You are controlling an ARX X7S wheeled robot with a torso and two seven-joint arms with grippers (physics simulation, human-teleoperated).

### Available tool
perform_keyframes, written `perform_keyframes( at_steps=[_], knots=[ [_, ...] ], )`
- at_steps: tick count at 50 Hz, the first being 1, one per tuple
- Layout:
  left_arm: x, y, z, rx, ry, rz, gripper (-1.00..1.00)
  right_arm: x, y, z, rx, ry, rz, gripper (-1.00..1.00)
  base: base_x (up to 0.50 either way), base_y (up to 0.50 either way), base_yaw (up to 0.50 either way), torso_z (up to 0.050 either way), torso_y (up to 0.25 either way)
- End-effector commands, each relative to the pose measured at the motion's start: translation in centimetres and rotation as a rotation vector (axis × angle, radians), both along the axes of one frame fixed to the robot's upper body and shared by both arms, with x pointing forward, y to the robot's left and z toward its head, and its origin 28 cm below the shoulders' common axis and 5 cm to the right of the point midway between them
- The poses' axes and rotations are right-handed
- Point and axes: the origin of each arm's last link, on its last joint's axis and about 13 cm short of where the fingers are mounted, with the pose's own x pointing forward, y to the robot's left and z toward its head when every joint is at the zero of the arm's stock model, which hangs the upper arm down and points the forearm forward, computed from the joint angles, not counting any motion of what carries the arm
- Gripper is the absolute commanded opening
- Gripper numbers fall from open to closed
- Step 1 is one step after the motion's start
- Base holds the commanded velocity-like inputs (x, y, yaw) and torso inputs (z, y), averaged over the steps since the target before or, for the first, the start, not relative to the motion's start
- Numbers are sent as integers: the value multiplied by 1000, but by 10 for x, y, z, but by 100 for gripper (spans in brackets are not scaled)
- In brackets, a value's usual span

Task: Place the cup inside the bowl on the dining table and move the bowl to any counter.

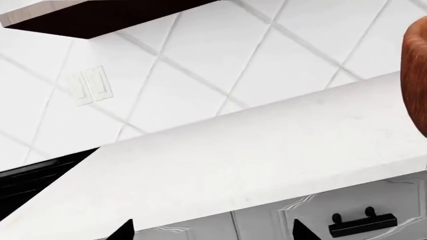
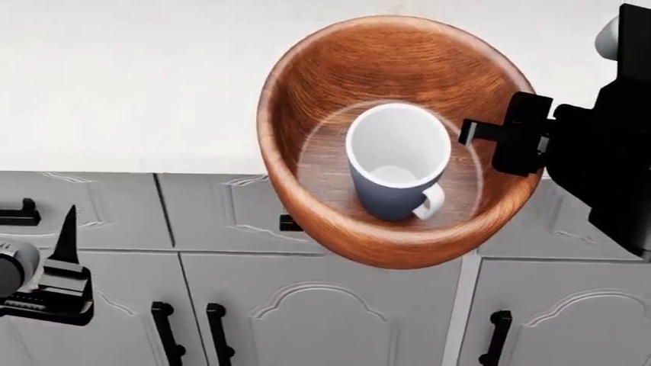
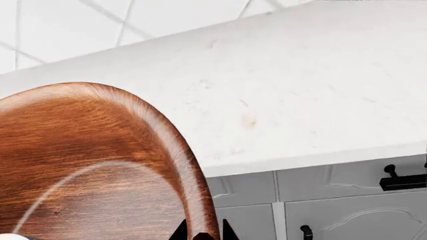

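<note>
The reddish-brown wooden bowl (image 2: 305, 114) hangs tilted in the air, over the counter's front edge. The blue-grey cup (image 2: 392, 171) stands inside it, white handle pointing to the right. My right gripper (image 2: 486, 137) is shut on the bowl's right rim; in the right wrist view its two tips (image 3: 203, 232) straddle the bowl's thick rim (image 3: 193, 190). My left gripper (image 1: 213, 232) is open with nothing between its fingers, low and left of the bowl (image 1: 417, 75). The off-white counter (image 2: 122, 84) lies below and behind the bowl. The dining table is out of view.
Grey cabinet doors and drawers with black handles (image 2: 161, 332) run under the counter (image 3: 300, 90). A white tiled wall with a light switch (image 1: 90, 86) rises behind it. A dark-bottomed wall cabinet (image 1: 100, 20) hangs above, and a black appliance (image 1: 27, 185) adjoins the counter's end.
</note>
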Motion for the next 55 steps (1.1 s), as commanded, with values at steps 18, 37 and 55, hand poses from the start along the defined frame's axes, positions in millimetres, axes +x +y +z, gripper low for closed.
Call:
perform_keyframes(
  at_steps=[18, 37, 55],
  knots=[
    [0, 4, 0, -31, -28, 4, 100, 3, 1, -2, 10, -39, 24, -100, 500, 0, 0, 1, 1],
    [0, 3, 1, -30, -30, 0, 100, 3, 5, -7, 26, 1, 51, -100, 491, 0, 0, 0, 2],
    [2, 0, -1, -32, -27, -1, 100, 5, 6, -17, 30, 33, 51, -100, 160, 0, 0, 0, 1]
  ],
)
